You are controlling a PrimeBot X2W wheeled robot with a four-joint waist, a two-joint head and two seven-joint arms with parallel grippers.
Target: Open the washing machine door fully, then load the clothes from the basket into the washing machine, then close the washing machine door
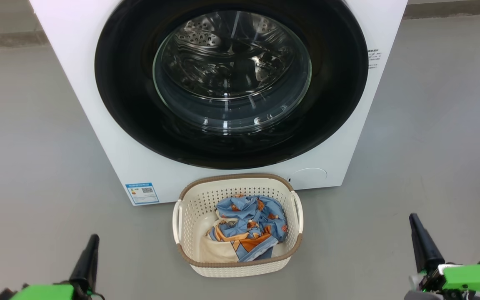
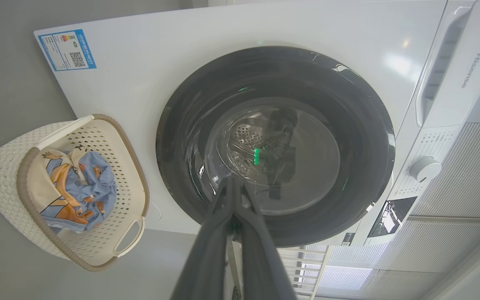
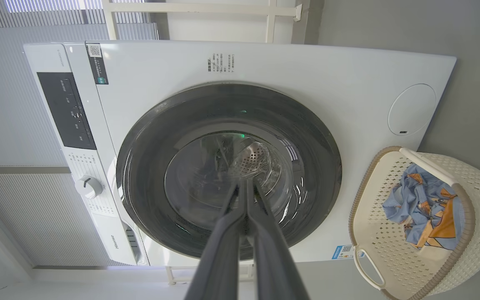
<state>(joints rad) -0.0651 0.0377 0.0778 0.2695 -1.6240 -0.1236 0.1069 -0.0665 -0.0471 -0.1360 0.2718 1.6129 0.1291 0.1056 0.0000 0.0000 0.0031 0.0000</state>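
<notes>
While the washing machine door [image 1: 231, 75] sits shut at upper centre, the left gripper [image 1: 93, 241] and right gripper [image 1: 414, 221] rest pinched together, empty, in the lower corners, the door ahead between them; neither looks nearer, and its handle is hard to spot.

**Grey floor, two things on it**

You see a plain grey floor [image 1: 36, 146]. The washing machine [image 1: 111, 137] stands on it at the far side. The basket [image 1: 190, 216] sits on it just before the machine, nearer you.
</notes>
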